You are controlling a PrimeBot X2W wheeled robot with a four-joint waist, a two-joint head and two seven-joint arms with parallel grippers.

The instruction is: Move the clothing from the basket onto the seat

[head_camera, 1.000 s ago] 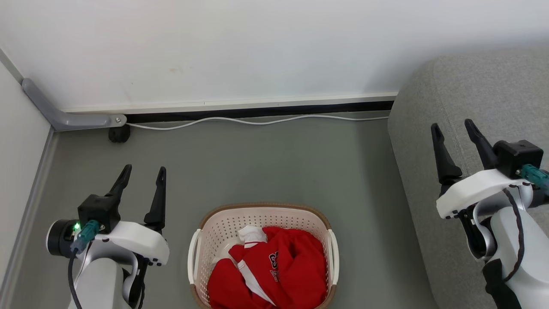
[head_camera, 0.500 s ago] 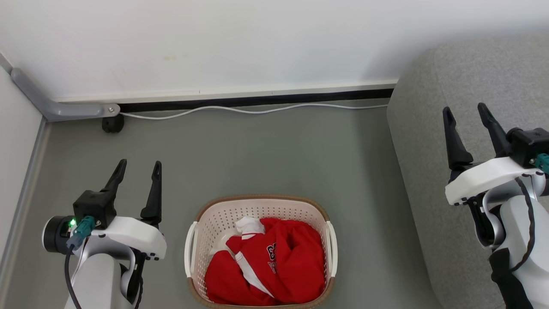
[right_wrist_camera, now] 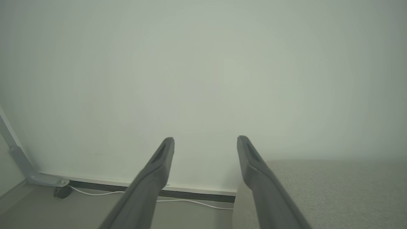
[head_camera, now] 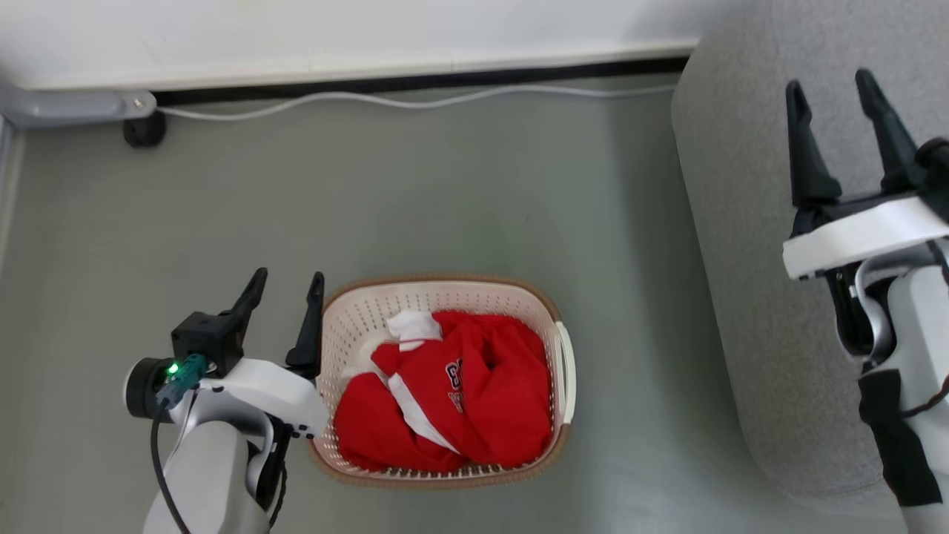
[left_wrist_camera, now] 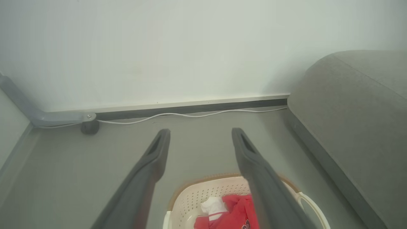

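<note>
Head camera is pitching down: the wall (head_camera: 371,30) is sliding out the top of the head view, the white cable (head_camera: 415,103) is riding up near the top edge, and the basket (head_camera: 445,282) is coming fully into frame instead of being cut off at the bottom. The left gripper (head_camera: 285,285) is closing in sideways on the basket, with its inner finger (head_camera: 309,326) now just beside the left rim and the arm shell overlapping that edge. The right gripper (head_camera: 830,85) is moving further up the frame over the sofa (head_camera: 741,222).
</note>
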